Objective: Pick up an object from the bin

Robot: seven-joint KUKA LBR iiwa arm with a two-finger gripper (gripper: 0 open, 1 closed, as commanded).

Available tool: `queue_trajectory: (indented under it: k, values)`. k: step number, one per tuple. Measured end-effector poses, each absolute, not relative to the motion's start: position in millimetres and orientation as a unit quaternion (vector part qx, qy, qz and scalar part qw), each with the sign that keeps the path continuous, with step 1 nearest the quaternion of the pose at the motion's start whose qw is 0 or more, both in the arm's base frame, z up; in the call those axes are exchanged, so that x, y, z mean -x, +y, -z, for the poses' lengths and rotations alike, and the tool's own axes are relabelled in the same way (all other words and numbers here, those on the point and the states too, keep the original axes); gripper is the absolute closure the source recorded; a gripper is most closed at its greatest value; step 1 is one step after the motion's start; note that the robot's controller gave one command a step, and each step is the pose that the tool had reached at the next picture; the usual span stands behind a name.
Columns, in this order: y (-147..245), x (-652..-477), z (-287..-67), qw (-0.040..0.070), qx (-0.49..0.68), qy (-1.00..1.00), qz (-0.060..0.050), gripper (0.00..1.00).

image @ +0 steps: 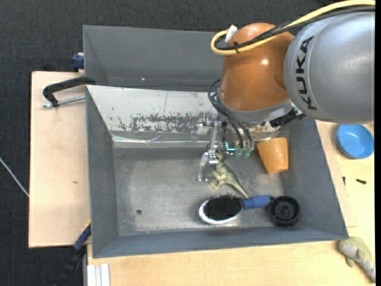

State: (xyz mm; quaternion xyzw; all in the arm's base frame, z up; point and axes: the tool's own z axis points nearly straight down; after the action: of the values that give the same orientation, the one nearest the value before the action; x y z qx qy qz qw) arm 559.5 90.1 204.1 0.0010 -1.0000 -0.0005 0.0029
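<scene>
Hanging over the bin point(149, 189), the gripper point(209, 167) sits beside a tan figure point(228, 181) just behind the brush point(221, 210); whether it is clenched cannot be told. Right of the brush: an orange cup point(274, 154), a black cap point(284, 211).

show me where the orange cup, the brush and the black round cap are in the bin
orange cup point(274, 155): camera view, on its side wall.
brush point(229, 208): camera view, on the black bristles of its head.
black round cap point(284, 211): camera view, on its middle.
</scene>
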Motion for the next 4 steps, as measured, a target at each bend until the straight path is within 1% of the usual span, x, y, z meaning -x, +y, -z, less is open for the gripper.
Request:
queue_trajectory:
  k: [1, 2, 3, 4]
  values:
    - [23, -569.1, -90, 0.003, -0.094, -0.996, 0.0, 0.0]
    - [-37, -571.5, -73, -0.004, -0.093, -0.996, 0.002, 0.0]
    - [-35, -573.6, -74, -0.009, -0.094, -0.996, 0.001, 1.0]
    - [-94, -591.6, -190, -0.007, -0.168, -0.986, -0.003, 1.0]
